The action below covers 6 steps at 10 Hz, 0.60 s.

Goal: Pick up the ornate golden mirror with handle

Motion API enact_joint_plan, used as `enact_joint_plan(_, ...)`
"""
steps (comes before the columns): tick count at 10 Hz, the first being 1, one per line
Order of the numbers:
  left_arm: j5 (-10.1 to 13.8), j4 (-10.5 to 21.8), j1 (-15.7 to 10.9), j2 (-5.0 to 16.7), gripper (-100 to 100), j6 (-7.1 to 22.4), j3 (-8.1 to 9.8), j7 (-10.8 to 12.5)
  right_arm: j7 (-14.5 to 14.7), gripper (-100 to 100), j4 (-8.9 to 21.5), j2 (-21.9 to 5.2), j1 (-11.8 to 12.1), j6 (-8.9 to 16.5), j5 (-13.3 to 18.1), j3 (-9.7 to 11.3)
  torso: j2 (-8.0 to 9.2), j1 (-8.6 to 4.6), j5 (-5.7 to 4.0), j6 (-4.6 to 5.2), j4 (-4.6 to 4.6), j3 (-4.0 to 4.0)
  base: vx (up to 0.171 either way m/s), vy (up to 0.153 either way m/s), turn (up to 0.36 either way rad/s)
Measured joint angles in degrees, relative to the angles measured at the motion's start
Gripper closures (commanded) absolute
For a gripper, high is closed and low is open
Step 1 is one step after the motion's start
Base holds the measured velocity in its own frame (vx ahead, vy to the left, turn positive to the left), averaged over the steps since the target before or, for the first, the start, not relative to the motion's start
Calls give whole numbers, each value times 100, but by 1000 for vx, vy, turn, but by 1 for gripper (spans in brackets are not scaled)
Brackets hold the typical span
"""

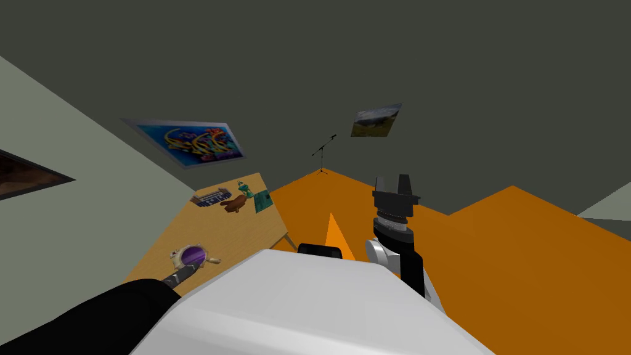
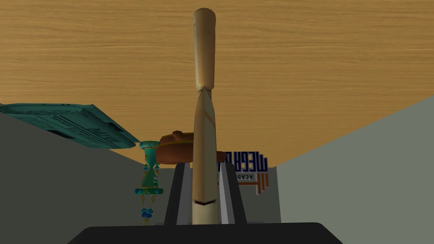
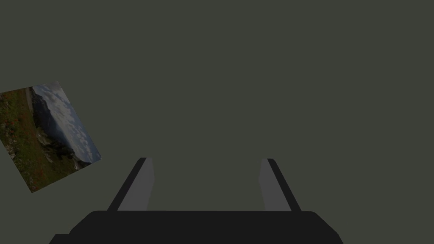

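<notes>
The mirror [image 1: 193, 254] has a pale cream ornate frame, purple glass and a short handle. It is at the near end of the wooden table [image 1: 246, 231]. My left gripper [image 1: 187, 267] reaches it from the near side. In the left wrist view the mirror [image 2: 204, 84] shows edge-on as a narrow tan strip, and the left gripper [image 2: 205, 166] is shut on it, both fingers pressing its sides. I cannot tell whether the mirror touches the tabletop. My right gripper [image 1: 394, 180] is raised over the orange floor, open [image 3: 206, 161] and holding nothing.
At the table's far end lie a blue lettered box [image 1: 212, 198], a brown object [image 1: 234, 204], a teal hourglass [image 1: 244, 187] and a flat teal item [image 1: 263, 201]. The table's right edge borders the orange floor [image 1: 493, 246]. A microphone stand [image 1: 321, 157] stands in the far corner.
</notes>
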Motion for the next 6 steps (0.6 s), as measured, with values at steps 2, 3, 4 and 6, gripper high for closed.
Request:
enact_joint_plan(2,-19,112,190,-98,100,-300,153,-79,0,0,0,0,0,0,0,0,1,2,-4,-2,0,0,87,-24,21)
enact_joint_plan(3,-39,184,277,-168,100,-453,234,-128,0,0,0,0,0,0,0,0,-1,5,-4,-2,0,0,87,-32,22)
enact_joint_plan(4,-32,193,418,-183,100,-579,325,-150,0,0,0,0,0,0,0,0,-1,-1,-8,-1,-1,-1,55,-23,11)
enact_joint_plan(6,-37,268,448,-207,0,-703,361,-171,0,0,0,0,-1,0,0,0,16,7,-6,3,3,8,9,-4,2)
